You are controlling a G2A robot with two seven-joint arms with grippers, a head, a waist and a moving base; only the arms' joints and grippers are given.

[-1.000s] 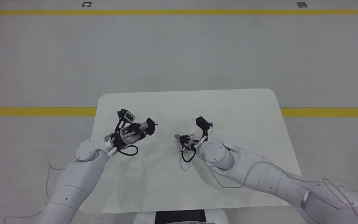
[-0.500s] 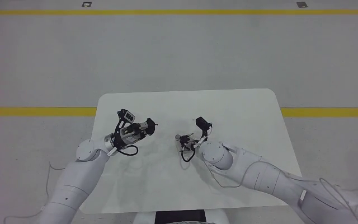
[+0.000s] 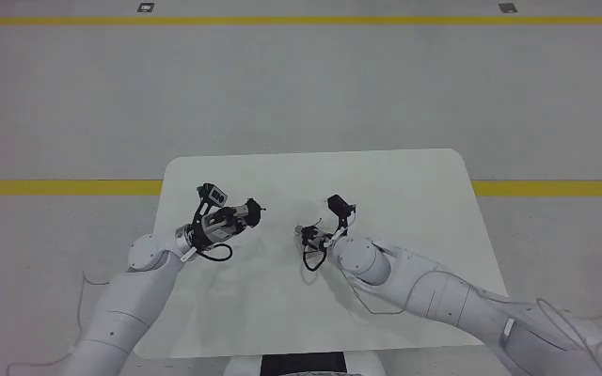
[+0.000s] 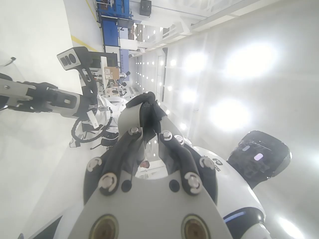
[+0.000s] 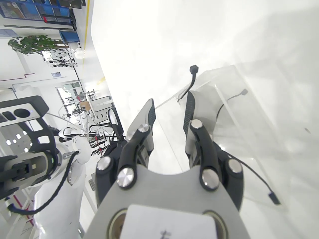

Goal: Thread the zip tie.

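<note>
Bearing desk: a white desk (image 3: 414,188) carries the work, and both arms are held over its middle and left part.
Clear stand: a transparent stand (image 5: 249,138) is seen near the desk's middle, just beyond the right pincer. Thin dark strands (image 5: 259,179), possibly further ties, are seen at it.
Right pincer: the right pincer (image 5: 170,98) is partly open and closing, with nothing clamped between its fingers. It is placed at the near edge of the stand, right of the left pincer and apart from it.
Left pincer: the left pincer (image 4: 147,100) is closed, fingertips together. Whether anything thin is pinched there cannot be told.
Zip tie: a black zip tie (image 5: 193,75) is stood up at the stand's edge, head uppermost, its strap just beside one finger of the right pincer. Contact cannot be confirmed.
Handling: the tie is judged light, thin, springy and slick, so it is easily flicked away or bent.
Grip point: it is best pinched across the flat strap just below the head, with the slot left free.
</note>
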